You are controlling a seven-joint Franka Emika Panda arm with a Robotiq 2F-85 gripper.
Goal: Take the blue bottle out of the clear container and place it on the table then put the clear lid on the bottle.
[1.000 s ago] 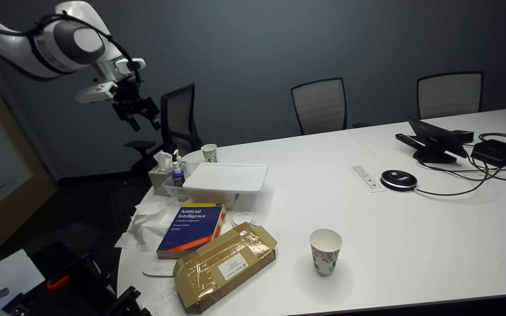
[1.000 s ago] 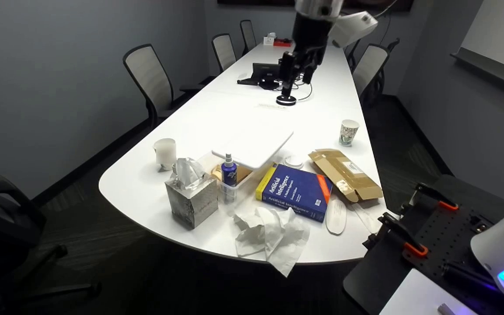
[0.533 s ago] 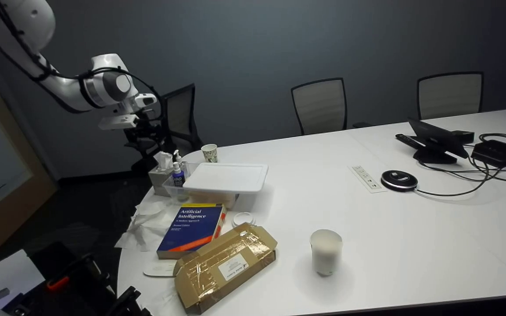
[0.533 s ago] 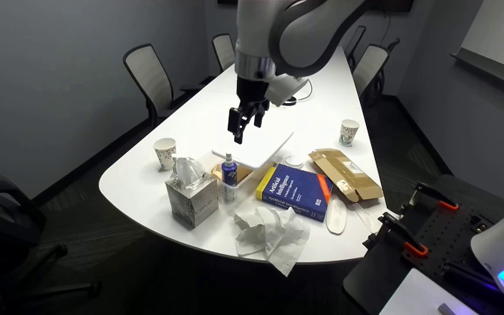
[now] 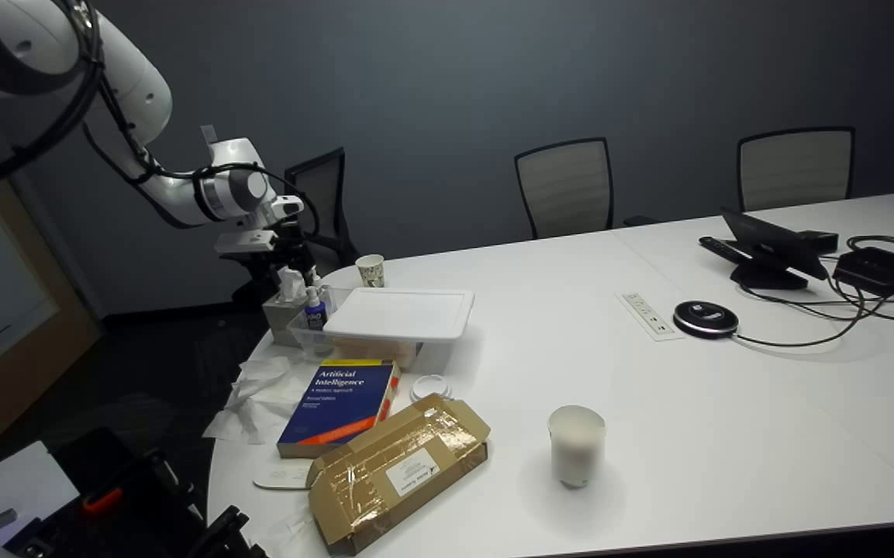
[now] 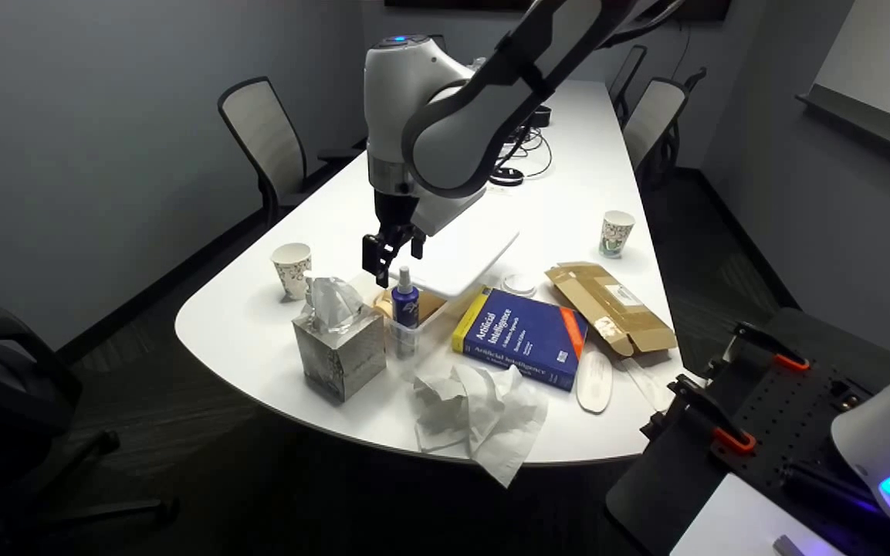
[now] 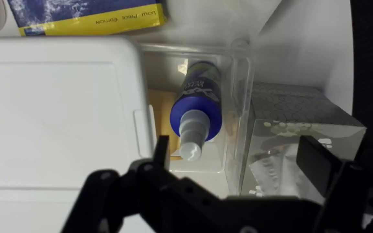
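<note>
The blue bottle (image 6: 406, 305), with a pale nozzle top, stands in the clear container (image 6: 420, 330) at the table's rounded end. In the wrist view the bottle (image 7: 194, 103) stands in the uncovered end of the container (image 7: 241, 87). A white lid (image 5: 400, 314) lies over the rest of the container; it also shows in the wrist view (image 7: 57, 110). My gripper (image 7: 233, 142) is open and empty. It is above the container and tissue box, with the nozzle nearer the left finger. In an exterior view the gripper (image 6: 398, 267) is just behind the bottle's top. The table (image 5: 532, 349) is white.
A silver tissue box (image 6: 343, 359) stands against the container's side. A blue book (image 5: 338, 403), crumpled paper (image 6: 483, 421), a cardboard box (image 5: 400, 469) and a white round lid (image 5: 431, 386) lie near. Paper cups stand behind (image 5: 370, 270) and to the side (image 5: 576, 446).
The arm has come down and toward the container and tissue box, bringing the open gripper from high over the table to near the bottle's top. The bottle, container and lid have not moved.
</note>
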